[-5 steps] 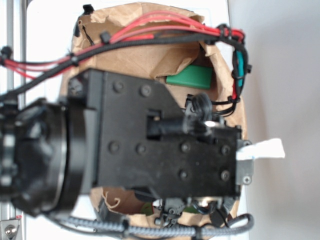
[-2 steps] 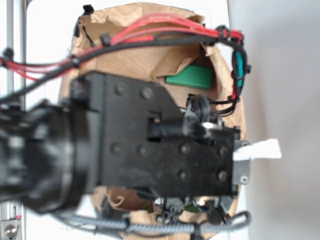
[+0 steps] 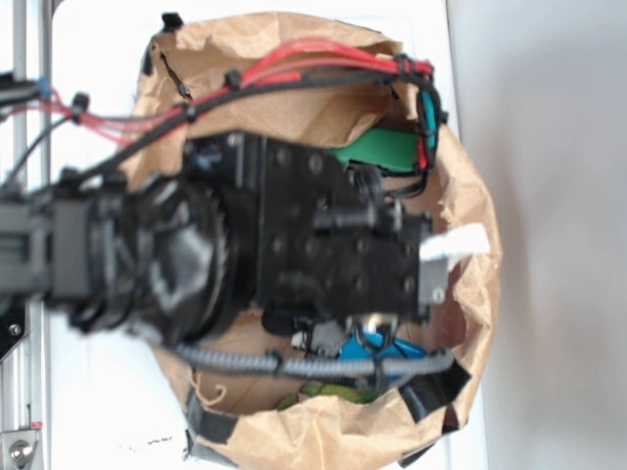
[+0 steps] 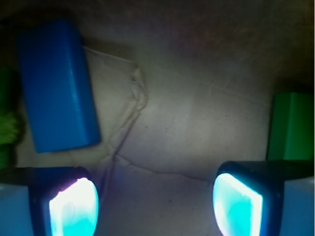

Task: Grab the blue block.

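**Gripper spread inside the paper bag, blue block off to one side**

Seen from the wrist camera, the gripper (image 4: 155,199) has its two glowing fingertips (image 4: 74,206) spread wide apart, with only bare crumpled paper between them. Beyond the left fingertip lies the blue block (image 4: 56,86), flat on the bag floor, its long axis running roughly away from the camera and leaning slightly. Just past its left edge sits a lumpy yellow-green toy (image 4: 7,130). By the opposite edge of that view, well apart from the blue block, is the green block (image 4: 290,125). In the exterior view, the arm and its cable bundle fill the mouth of the brown paper bag (image 3: 470,294) and hide most of the contents.
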